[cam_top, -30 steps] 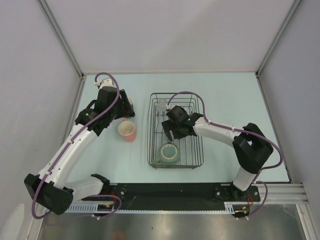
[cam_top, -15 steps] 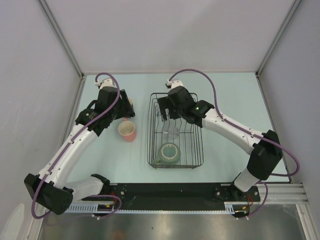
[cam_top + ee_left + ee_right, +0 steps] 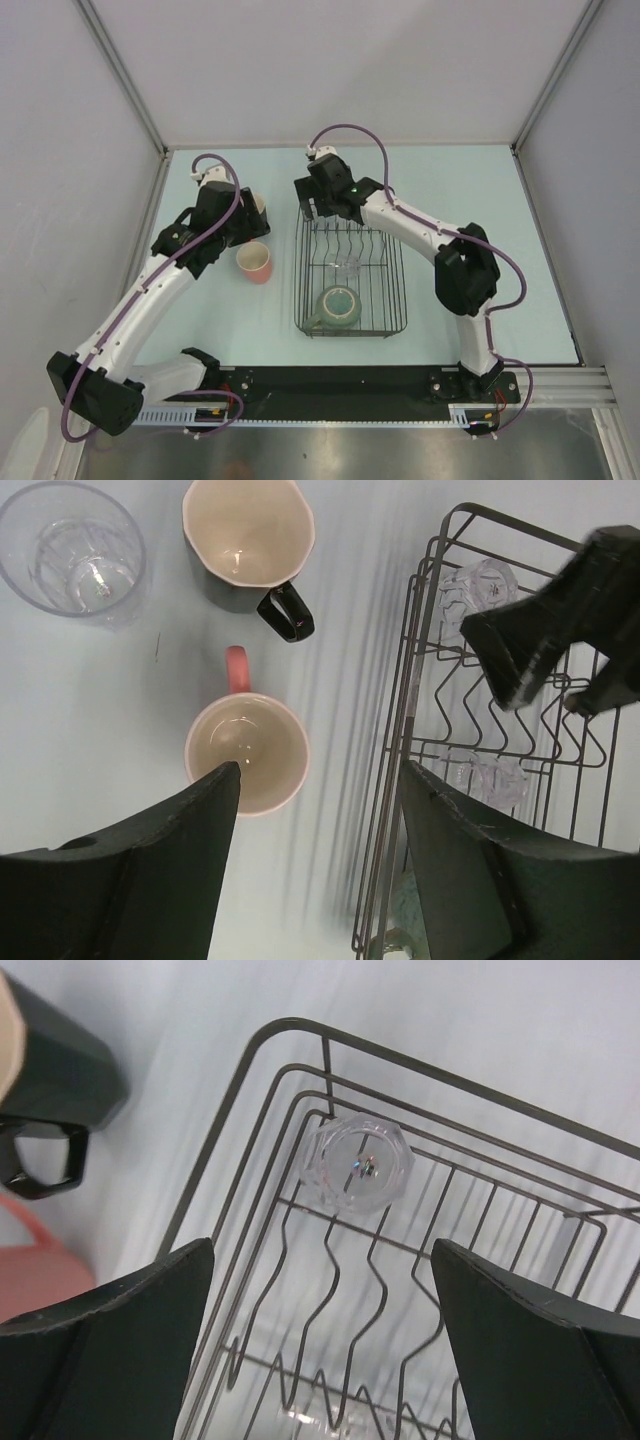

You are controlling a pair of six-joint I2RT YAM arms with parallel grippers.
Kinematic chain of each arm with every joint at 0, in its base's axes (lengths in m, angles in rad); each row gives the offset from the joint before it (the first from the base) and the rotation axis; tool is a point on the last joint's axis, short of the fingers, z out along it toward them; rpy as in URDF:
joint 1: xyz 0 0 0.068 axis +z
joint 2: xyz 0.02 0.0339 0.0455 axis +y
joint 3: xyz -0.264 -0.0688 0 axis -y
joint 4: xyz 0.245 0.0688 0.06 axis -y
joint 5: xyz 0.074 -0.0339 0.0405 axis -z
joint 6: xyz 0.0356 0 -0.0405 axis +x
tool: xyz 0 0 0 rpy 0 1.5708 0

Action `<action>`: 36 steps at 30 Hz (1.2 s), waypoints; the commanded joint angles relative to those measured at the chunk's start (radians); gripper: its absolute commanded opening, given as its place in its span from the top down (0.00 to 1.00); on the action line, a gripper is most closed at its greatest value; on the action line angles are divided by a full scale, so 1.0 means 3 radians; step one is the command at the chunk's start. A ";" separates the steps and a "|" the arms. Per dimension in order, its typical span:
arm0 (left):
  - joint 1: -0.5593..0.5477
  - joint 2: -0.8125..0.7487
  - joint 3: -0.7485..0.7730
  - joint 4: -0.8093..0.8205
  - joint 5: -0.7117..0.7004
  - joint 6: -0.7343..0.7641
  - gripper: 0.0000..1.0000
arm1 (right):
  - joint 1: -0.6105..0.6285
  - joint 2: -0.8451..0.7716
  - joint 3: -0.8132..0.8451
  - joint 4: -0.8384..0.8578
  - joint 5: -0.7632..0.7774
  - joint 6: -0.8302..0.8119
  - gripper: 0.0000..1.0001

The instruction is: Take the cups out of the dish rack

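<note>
Pale blue table point(image 3: 480, 180). A black wire dish rack point(image 3: 385, 290) sits mid-table.

Left gripper point(image 3: 320, 780) hangs over the table just left of the rack, jaws spread, holding nothing. Right gripper point(image 3: 322, 1255) hovers over the rack's far left corner, jaws wide apart, empty.

In the rack:
- green mug point(image 3: 340, 306) at the near end
- clear glass point(image 3: 346, 265) mid-rack
- upturned glass point(image 3: 358, 1163) in the far left corner

On the table left of the rack, all upright:
- pink cup point(image 3: 247, 752)
- dark cup point(image 3: 248, 535)
- clear tumbler point(image 3: 70, 545)
</note>
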 commanded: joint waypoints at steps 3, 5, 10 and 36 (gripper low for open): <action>-0.0026 -0.0221 -0.0040 -0.0077 -0.0026 -0.0143 0.30 | -0.0095 0.0286 0.0475 0.0139 0.0035 -0.0062 0.04; -0.0026 -0.0242 -0.0061 -0.0072 -0.0031 -0.0153 0.30 | -0.0110 0.0378 0.0531 0.0144 0.0009 -0.0072 0.04; -0.0026 -0.0257 -0.0122 -0.0052 -0.0026 -0.0169 0.29 | -0.0171 0.0562 0.0685 0.0144 -0.0022 -0.0082 0.05; -0.0026 -0.0196 -0.0266 0.0061 0.0066 -0.0169 0.29 | -0.0223 0.0885 0.0619 0.0134 -0.0226 0.0046 0.35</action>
